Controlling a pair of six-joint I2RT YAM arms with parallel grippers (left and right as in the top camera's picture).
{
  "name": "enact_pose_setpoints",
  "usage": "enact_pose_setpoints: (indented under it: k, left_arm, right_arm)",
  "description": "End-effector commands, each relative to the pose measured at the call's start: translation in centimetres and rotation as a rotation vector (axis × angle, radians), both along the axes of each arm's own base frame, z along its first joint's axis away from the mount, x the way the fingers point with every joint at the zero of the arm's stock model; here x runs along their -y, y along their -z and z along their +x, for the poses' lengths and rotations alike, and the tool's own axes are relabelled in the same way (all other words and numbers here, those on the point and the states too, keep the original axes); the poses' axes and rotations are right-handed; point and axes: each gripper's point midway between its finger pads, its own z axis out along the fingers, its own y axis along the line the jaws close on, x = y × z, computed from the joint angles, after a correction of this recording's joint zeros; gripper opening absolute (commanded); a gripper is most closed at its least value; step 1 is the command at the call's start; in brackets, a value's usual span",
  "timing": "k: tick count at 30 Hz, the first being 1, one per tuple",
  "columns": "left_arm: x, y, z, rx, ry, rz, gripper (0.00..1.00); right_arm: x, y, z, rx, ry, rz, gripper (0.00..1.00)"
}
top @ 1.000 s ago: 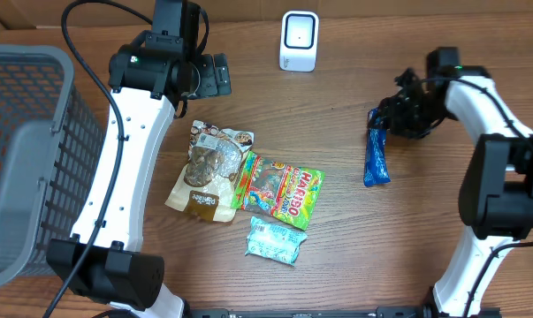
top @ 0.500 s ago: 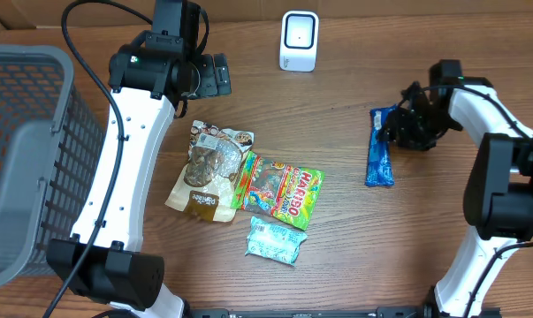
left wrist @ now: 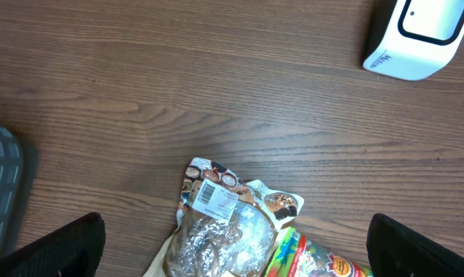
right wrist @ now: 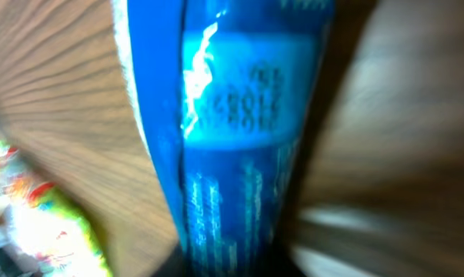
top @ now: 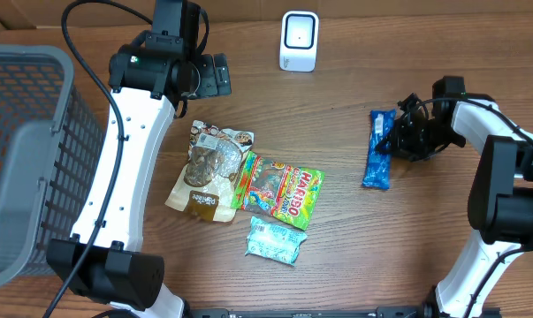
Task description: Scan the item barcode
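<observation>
Blue packet (top: 377,152) well apart from basket (top: 72,168)

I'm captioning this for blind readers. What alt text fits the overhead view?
On a wooden table, the right pincer is shut on the edge of a blue packet at right. The left pincer hangs open at upper left above three snack bags; a white scanner stands at the top, a grey basket at far left.

Overhead & left-wrist pics were evenly lit, sharp, w/ soft shadows. Right-wrist pic was badly blurred (lens too close), white glare on blue wrapper (right wrist: 232,138) at 11 o'clock.
</observation>
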Motion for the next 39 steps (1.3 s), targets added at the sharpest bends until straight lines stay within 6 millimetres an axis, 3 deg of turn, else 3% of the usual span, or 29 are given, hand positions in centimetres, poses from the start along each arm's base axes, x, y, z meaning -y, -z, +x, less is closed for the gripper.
enact_pose_setpoints:
  k: [1,6,10,16,20,24,31,36,39]
  left_arm:
    - [-0.3,-1.2,0.0,0.030,0.012,0.011,1.00]
    - [-0.3,-1.2,0.0,0.030,0.012,0.011,1.00]
    - [-0.3,-1.2,0.0,0.030,0.012,0.011,1.00]
    - [-0.3,-1.2,0.0,0.030,0.012,0.011,1.00]
    - [-0.3,-1.2,0.0,0.030,0.012,0.011,0.99]
    - [-0.3,-1.2,0.0,0.030,0.012,0.011,1.00]
    - [-0.3,-1.2,0.0,0.030,0.012,0.011,1.00]
    - [-0.3,-1.2,0.0,0.030,0.012,0.011,1.00]
    - [-0.3,-1.2,0.0,0.030,0.012,0.011,1.00]
  right_arm:
    - [-0.9,0.3,-0.7,-0.019,-0.014,0.045,0.04]
    - [-1.7,-2.5,0.6,0.023,-0.022,0.091,0.04]
    - [-2.9,-7.1,2.0,0.128,-0.062,0.082,0.04]
    - [-7.8,-16.7,2.2,0.416,-0.231,0.072,0.04]
    - [-11.0,-21.4,1.0,0.568,-0.319,0.069,0.04]
    - [-14.1,-24.5,-0.4,0.683,-0.394,0.090,0.04]
    - [-17.9,-25.8,-0.6,0.723,-0.380,0.100,0.04]
    - [-16.7,-25.2,2.1,0.746,-0.204,-0.091,0.04]
    - [-14.4,-24.1,4.2,0.758,-0.085,-0.277,0.04]
